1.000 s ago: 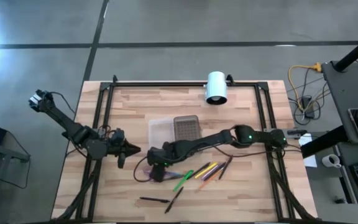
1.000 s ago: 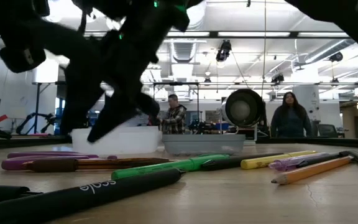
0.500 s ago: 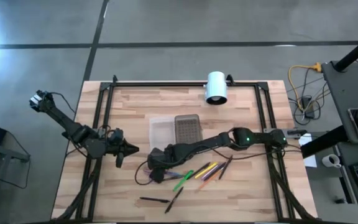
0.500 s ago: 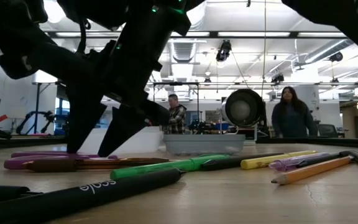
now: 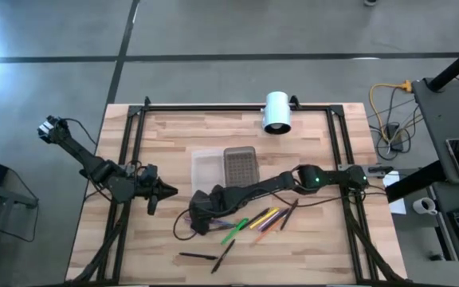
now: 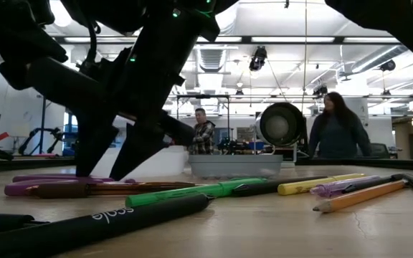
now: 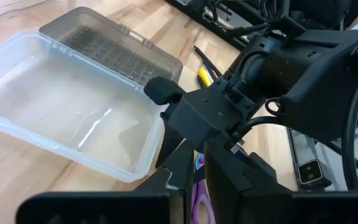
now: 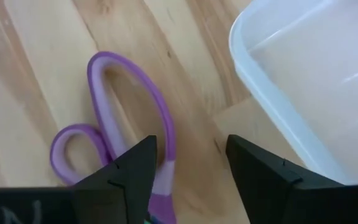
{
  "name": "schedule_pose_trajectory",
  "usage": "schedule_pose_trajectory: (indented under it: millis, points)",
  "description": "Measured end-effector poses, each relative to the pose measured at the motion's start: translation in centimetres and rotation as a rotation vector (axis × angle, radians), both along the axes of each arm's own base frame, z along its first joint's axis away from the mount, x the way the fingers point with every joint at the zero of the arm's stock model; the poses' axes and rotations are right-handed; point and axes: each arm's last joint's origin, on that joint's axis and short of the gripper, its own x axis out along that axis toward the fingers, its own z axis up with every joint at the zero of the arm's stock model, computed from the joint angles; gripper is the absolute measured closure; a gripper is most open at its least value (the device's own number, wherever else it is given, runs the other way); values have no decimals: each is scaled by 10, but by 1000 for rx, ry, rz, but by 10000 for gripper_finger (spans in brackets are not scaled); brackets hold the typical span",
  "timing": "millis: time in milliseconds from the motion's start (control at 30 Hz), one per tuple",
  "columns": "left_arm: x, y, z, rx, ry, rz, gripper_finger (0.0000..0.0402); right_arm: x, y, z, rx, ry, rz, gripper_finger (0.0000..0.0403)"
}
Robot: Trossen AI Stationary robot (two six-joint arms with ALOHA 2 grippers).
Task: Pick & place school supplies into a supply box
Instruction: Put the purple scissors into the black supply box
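The purple-handled scissors [image 8: 135, 106] lie flat on the table beside the supply box's clear tray [image 8: 303, 81], and show low in the low view [image 6: 49, 188]. My right gripper [image 8: 191, 171] is open and down at the table over the scissors' handle [image 6: 106, 168], near the middle of the table [image 5: 200, 219]. The supply box lies open, with the clear tray [image 5: 205, 169] beside its grey dotted lid [image 5: 240, 163]. Coloured pens and pencils [image 5: 257, 219] lie to the right of the gripper. My left gripper [image 5: 164, 194] waits at the table's left side. My right gripper comes down from above with one finger [image 8: 129, 177] over the scissors' purple handle loops [image 8: 160, 155] and the other on the side of the tray. I cannot tell whether a finger touches the handle. The scissors lie flat on the table.
A white cylinder [image 5: 277, 112] lies at the far edge. Two black pens [image 5: 213, 257] lie near the near edge, and a green marker [image 6: 199, 192] and a yellow one [image 6: 314, 185] lie among the pencils. A dark frame rail [image 5: 130, 143] runs along the table's sides. People stand in the room beyond.
My right gripper has come almost straight down, from just above the scissors to the table at the scissors. Its fingers now stand steep over the purple handle. The scissors, pens and box have stayed in place.
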Motion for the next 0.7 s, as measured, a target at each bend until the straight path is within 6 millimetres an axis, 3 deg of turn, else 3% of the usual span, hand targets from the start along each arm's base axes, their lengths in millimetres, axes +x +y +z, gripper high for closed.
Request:
schedule_pose_trajectory:
  millis: [233,700]
  points:
    - [0,0,0,4,5,0,379,0,1,-18,-38,26,-5,278]
    - [-2,1,-3,25,33,1,379,-4,7,-22,-50,53,-1,360]
